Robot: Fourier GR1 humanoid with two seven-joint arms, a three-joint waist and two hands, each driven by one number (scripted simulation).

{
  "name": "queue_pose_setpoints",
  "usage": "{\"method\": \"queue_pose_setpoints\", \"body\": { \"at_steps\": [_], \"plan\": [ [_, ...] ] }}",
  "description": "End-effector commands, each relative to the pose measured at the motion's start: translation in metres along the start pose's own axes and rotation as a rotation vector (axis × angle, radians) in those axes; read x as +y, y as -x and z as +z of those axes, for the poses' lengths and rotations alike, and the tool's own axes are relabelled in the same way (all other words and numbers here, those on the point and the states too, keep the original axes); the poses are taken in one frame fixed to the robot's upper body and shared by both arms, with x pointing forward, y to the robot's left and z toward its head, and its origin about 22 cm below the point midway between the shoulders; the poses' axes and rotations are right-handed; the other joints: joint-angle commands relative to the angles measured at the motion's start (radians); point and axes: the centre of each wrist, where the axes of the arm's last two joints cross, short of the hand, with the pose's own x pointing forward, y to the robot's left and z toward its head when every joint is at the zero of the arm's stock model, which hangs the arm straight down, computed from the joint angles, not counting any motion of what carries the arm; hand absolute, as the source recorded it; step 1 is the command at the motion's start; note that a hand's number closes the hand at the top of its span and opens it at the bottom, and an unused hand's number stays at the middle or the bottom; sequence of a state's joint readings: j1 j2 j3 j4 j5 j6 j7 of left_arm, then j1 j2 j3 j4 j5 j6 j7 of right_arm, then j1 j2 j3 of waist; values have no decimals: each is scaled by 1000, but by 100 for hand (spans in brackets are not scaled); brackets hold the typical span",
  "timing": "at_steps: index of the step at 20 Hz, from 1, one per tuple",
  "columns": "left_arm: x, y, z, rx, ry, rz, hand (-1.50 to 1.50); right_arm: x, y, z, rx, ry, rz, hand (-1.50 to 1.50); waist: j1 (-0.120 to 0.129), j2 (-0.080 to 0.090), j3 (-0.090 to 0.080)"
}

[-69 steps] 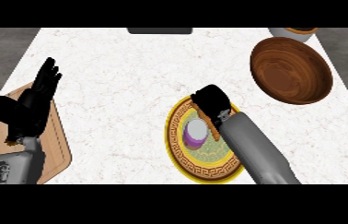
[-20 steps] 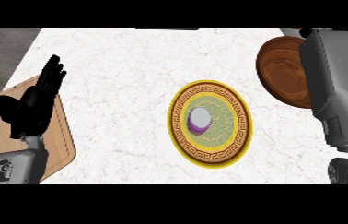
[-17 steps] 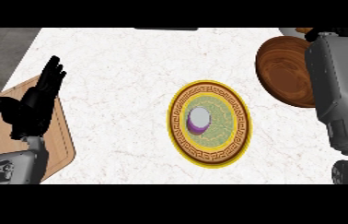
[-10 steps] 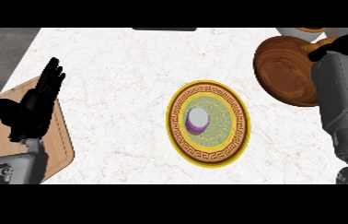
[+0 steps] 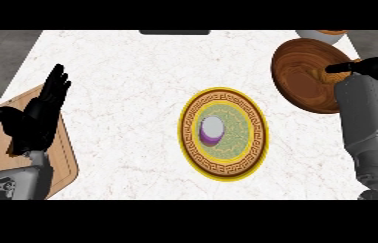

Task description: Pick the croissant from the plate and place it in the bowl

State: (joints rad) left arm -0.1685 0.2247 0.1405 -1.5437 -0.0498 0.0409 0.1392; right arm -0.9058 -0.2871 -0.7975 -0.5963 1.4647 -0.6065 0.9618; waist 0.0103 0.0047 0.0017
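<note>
The croissant lies in the right part of the bowl [image 5: 306, 77], at the fingers of my right hand [image 5: 356, 66], which hide only part of it. The wooden bowl sits directly beneath and to the left of my right hand, whose black fingers reach over its right rim; only a little of the hand shows, and I cannot tell whether the fingers are curled or straight. Down and well left of that hand lies the yellow-rimmed plate [image 5: 255, 132], bare of any pastry, with a small white and purple object a little left of its middle. My left hand [image 5: 40, 114] rests open, fingers up, at the left edge, over a wooden board [image 5: 66, 159] on the marble counter [image 5: 133, 77].
</note>
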Motion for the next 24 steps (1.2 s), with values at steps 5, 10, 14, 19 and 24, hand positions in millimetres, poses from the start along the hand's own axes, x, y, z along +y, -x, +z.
{"method": "queue_pose_setpoints", "body": {
  "at_steps": [5, 10, 14, 19, 24],
  "plan": [
    [11, 4, 2, 27, -16, -7, 0, -22, -10, 22, -50, 248, -581, -150, -23, -14, 0],
    [19, 12, 8, 29, -45, -12, 0, -28, 30, 28, -19, 251, -701, -150, -45, -19, -2],
    [28, 2, 8, 26, -53, -11, 0, -39, 71, 38, -4, 202, -723, -150, -44, -26, -3],
    [19, 2, 5, 24, -55, -18, 0, -60, 118, 58, -52, 150, -767, -150, -46, -23, -3],
    [28, 10, 11, 38, -50, -15, 0, -96, 165, 88, -112, 109, -852, -150, -49, -21, -3]
  ]
}}
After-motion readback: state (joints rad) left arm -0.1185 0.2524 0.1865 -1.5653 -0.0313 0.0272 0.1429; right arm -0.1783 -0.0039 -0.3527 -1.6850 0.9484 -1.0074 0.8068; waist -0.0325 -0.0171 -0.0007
